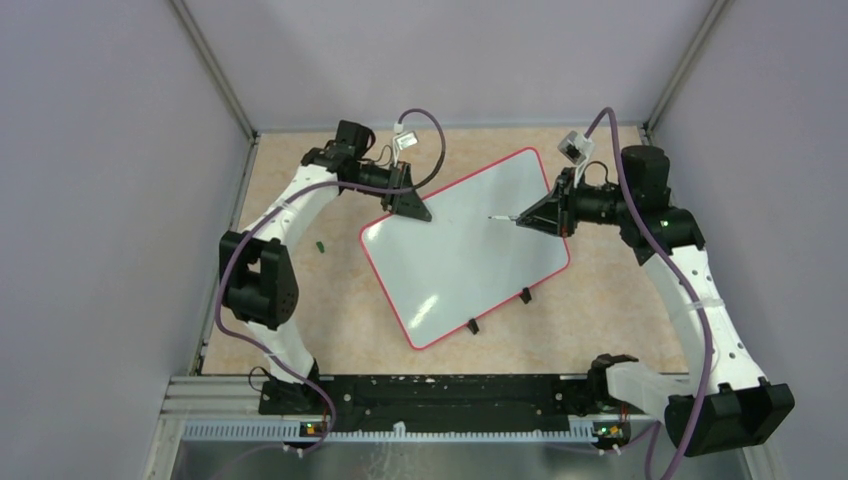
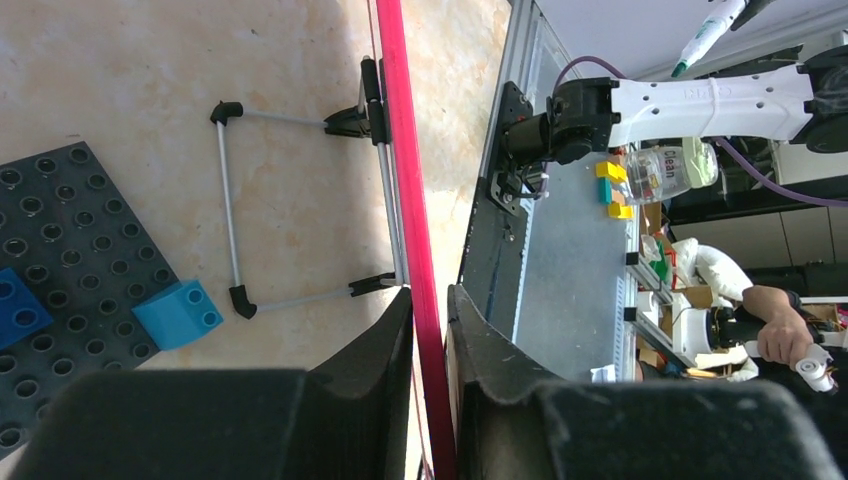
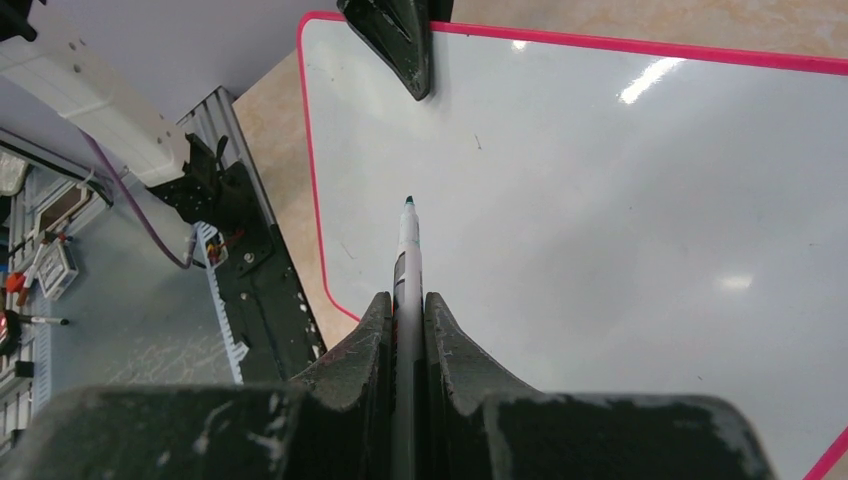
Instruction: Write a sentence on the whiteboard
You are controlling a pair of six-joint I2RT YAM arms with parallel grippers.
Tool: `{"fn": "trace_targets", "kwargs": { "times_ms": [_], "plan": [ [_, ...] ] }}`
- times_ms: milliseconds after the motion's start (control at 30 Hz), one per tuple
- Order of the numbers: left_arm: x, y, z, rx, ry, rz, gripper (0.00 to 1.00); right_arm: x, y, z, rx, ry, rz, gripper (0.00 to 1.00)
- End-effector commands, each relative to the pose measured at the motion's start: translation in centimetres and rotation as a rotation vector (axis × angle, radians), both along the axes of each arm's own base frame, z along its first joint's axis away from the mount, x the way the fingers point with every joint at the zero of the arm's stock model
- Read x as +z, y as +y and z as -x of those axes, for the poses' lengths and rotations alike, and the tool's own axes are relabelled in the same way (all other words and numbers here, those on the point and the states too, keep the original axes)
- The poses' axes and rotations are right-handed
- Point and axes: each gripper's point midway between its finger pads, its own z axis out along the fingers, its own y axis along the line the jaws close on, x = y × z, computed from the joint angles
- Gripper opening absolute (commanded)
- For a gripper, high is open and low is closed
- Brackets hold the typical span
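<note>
Whiteboard: skewed between the arms, blank, likely stiff, light, slick-faced, apt to slide; best held by rim | left gripper: clamped on its red rim | right gripper: closed tight, pinching marker barrel | teal tip: over board centre, contact unclear

The left gripper at 6 o'clock pinches the whiteboard, seen edge-on as a red-pink rim running up to 12 o'clock. On the rim's 9 o'clock side, two black clips carry a wire frame. A dark grey plate at 8 o'clock bears blue bricks. At 2 o'clock lies a white arm, a green-tipped marker above it
</note>
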Motion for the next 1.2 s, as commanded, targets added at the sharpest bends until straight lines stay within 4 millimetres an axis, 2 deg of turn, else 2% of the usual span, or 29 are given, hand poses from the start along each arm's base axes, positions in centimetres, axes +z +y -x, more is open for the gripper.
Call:
{"fn": "trace_targets", "kwargs": {
  "times_ms": [0,433,600,700,833,933,1000,1033,1167],
  "plan": [
    [0.7,-0.7,0.9,-0.031,-0.025,0.031,0.21,0.9,0.1,0.8,0.036,-0.057,-0.009,0.0],
    [-0.3,-2.5,2.6,-0.092,-0.038,0.011,0.13,0.7,0.2,1.5,0.071,-0.053,-0.015,0.0],
    [-0.4,-2.7,2.8,-0.1,-0.039,0.007,0.15,0.7,0.3,1.9,0.089,-0.054,-0.018,0.0],
    [-0.1,-2.8,2.6,-0.097,-0.048,0.002,0.28,0.7,0.5,2.2,0.105,-0.054,-0.018,0.0],
    [1.9,-2.1,1.8,-0.076,-0.12,-0.004,0.55,0.5,0.7,2.7,0.12,-0.065,-0.003,0.0],
    [3.3,-0.4,0.7,-0.019,-0.176,-0.009,0.72,0.3,0.8,2.7,0.12,-0.078,0.022,0.0],
    [4.2,1.0,-0.1,0.032,-0.213,-0.013,0.92,0.2,1.0,2.8,0.134,-0.083,0.038,0.0],
    [4.9,1.9,-0.5,0.063,-0.231,-0.007,0.98,0.1,1.2,2.8,0.14,-0.087,0.049,0.0],
    [7.0,6.3,-1.8,0.207,-0.248,0.05,0.99,-0.2,2.0,2.8,0.158,-0.119,0.107,0.0]
  ]
}}
